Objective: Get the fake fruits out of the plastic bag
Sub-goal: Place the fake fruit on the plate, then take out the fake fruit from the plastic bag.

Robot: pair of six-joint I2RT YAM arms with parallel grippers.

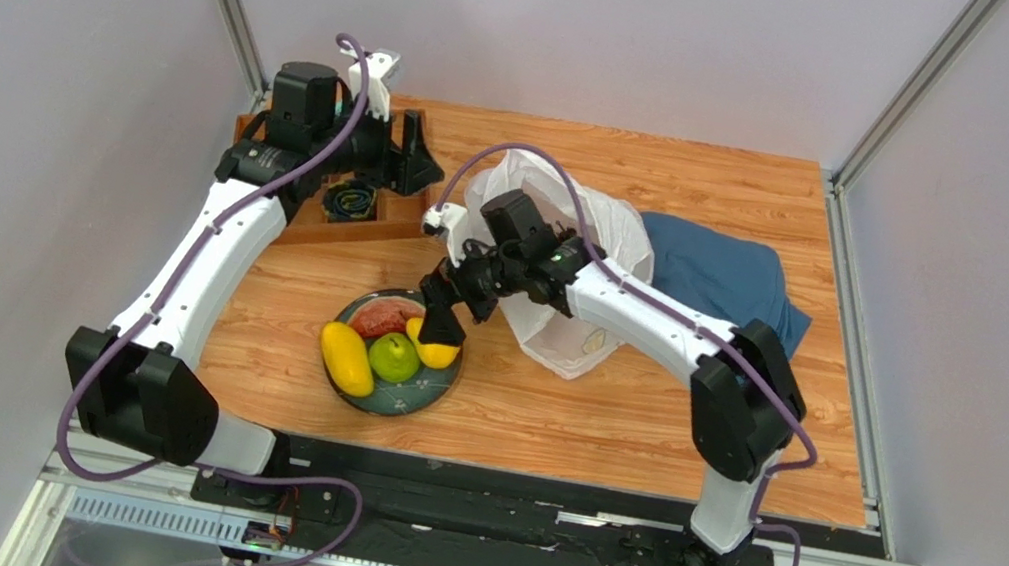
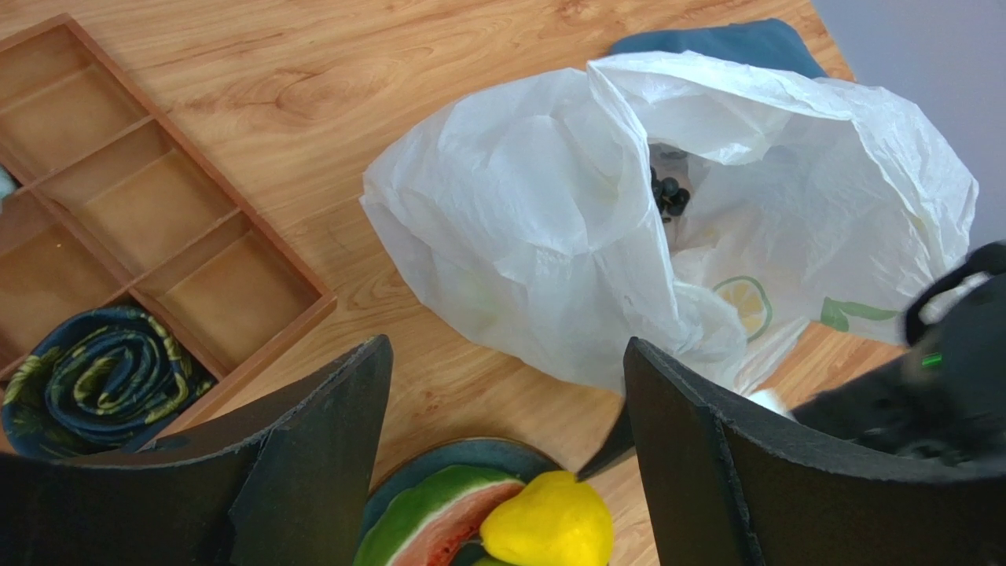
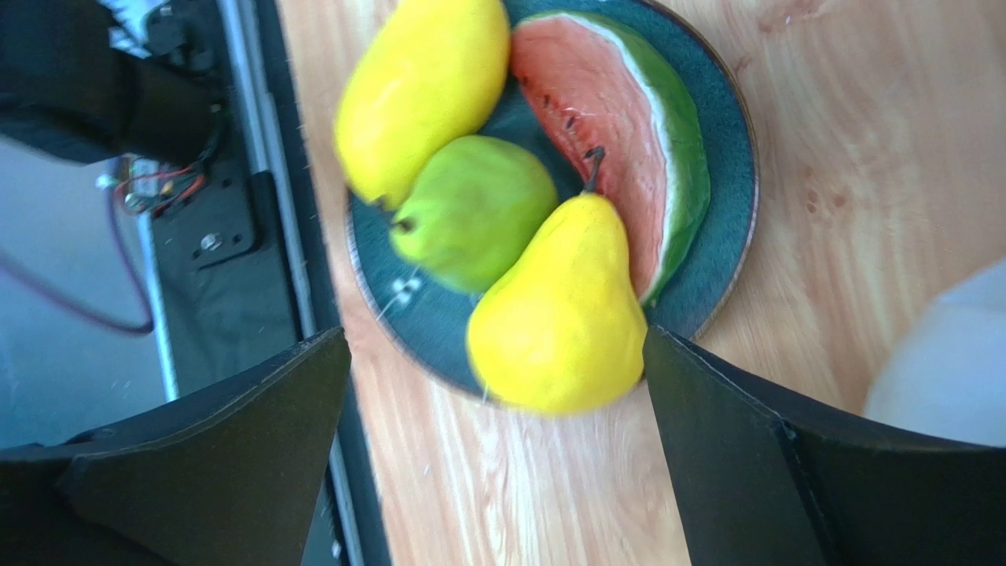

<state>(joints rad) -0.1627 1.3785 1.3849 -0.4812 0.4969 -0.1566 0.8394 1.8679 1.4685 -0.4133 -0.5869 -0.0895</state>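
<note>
My right hand [image 1: 439, 306] hangs over the dark plate [image 1: 444, 398] near the front of the desk [image 1: 695, 177]. Its fingers are spread wide. In the right wrist view the yellow pear [image 3: 561, 313] shows between them, lying on the plate, and I cannot tell whether either finger touches it.

Four fruits share that plate. The watermelon slice [image 1: 381, 317] is at the far side and the mango [image 1: 347, 357] at the left. The green apple [image 1: 394, 355] is in the middle, and the pear lies to its right, leaning against the slice.

The plastic bag [image 1: 594, 237] lies behind and to the right of the plate, partly under my right arm. It is crumpled, with its mouth gaping toward the left wrist camera. Through that opening I see a dark grape bunch [image 2: 670, 195] deep inside. A printed lemon slice [image 2: 744, 304] shows through the thin wall lower down. A blue cloth [image 1: 725, 273] lies just beyond the bag on the right, touching it.

My left hand [image 1: 417, 156] is up at the back left, above the wooden tray [image 1: 385, 216]. Its fingers are spread and nothing is between them. In its wrist view the tray's compartments run along the left. A rolled dark patterned cloth [image 2: 100, 377] sits in the nearest compartment.
</note>
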